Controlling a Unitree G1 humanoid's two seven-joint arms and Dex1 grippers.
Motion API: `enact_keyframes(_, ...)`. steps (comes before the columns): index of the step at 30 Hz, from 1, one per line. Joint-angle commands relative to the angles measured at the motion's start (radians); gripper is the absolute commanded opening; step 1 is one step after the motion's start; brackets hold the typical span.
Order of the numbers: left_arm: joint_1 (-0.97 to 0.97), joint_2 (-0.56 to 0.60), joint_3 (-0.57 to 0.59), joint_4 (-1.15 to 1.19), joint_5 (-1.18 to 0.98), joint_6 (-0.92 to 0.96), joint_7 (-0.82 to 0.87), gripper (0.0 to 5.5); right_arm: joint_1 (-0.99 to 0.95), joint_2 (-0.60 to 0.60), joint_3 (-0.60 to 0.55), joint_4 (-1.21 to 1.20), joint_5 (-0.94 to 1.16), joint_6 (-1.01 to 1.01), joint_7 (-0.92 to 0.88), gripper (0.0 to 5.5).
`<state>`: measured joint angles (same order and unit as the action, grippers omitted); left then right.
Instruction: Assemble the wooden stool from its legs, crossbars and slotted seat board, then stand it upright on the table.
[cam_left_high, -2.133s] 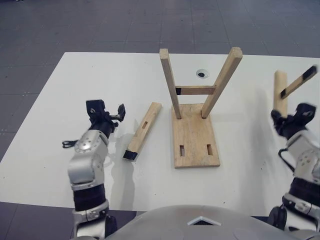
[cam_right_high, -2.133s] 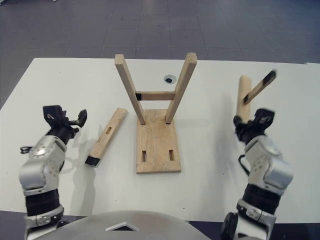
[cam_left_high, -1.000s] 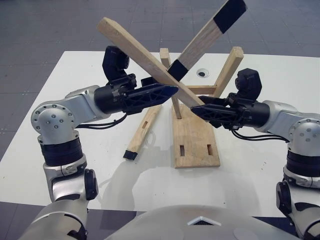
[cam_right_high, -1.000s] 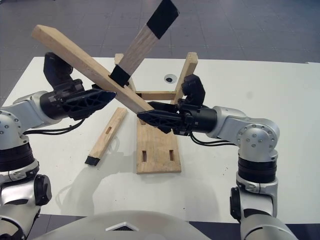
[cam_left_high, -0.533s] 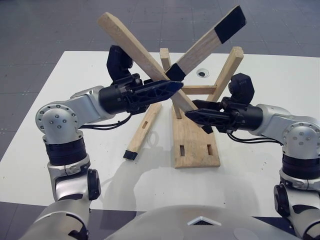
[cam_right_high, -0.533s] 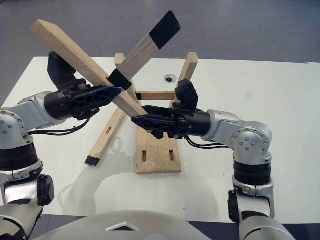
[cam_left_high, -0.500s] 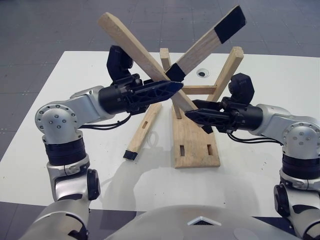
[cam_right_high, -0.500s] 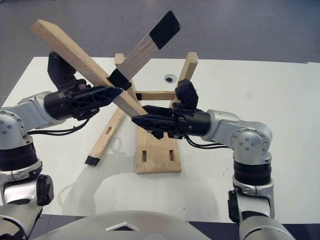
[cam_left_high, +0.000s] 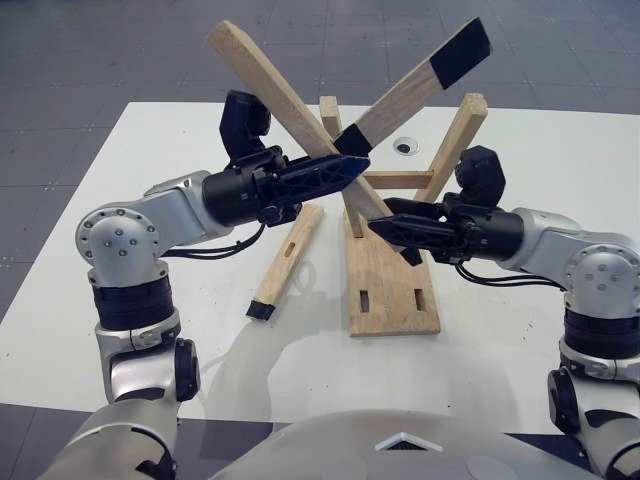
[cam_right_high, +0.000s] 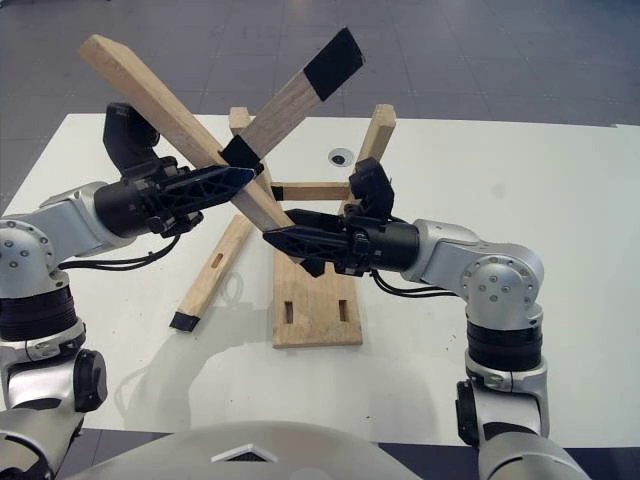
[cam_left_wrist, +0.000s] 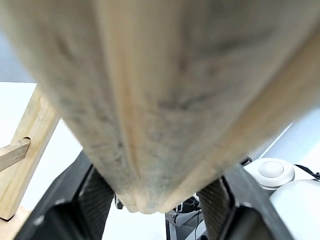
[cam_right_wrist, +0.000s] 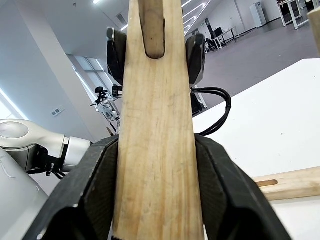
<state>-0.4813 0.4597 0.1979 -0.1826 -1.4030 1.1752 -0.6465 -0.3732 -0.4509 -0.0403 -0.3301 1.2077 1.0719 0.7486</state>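
Stool leg (cam_left_high: 270, 84) hangs above the seat board (cam_left_high: 392, 290), middle of the tabletop (cam_left_high: 500, 330); my left hand (cam_left_high: 352, 166) and right hand (cam_left_high: 383, 218) both clamp it (right one nearest the low end), long axis dipping toward the board.

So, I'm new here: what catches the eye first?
Joined in a Y above the table: a leg and the black-tipped crossbar stuck in it, held by the left gripper and right gripper. Below lies the seat board with two legs standing in it, a loose leg beside it.
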Motion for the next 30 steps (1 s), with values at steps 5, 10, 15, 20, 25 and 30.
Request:
enact_keyframes(5, 0.006, -0.002, -0.008, 0.003, 0.051, -0.044, -0.005, 2.06, 0.013, -0.02, 0.0, 0.01, -0.016, 0.003, -0.025, 3.27)
enact_keyframes(10, 0.014, 0.016, 0.016, 0.026, 0.095, -0.084, -0.013, 2.06, 0.028, -0.049, 0.0, 0.007, -0.052, -0.009, -0.014, 4.17)
enact_keyframes(15, 0.06, 0.098, -0.014, -0.04, 0.172, -0.104, -0.107, 2.06, 0.093, -0.184, -0.023, 0.065, -0.195, -0.071, 0.067, 4.55)
enact_keyframes(20, 0.166, 0.168, -0.165, -0.134, 0.42, -0.269, -0.249, 2.06, 0.165, -0.265, -0.073, 0.162, -0.29, -0.142, 0.137, 4.55)
enact_keyframes(25, 0.237, 0.116, -0.259, -0.043, 0.599, -0.482, -0.359, 2.06, 0.247, -0.275, -0.083, 0.143, -0.315, -0.149, 0.159, 4.55)
enact_keyframes(30, 0.285, 0.094, -0.318, -0.017, 0.649, -0.521, -0.415, 2.06, 0.254, -0.31, -0.081, 0.15, -0.329, -0.134, 0.184, 4.55)
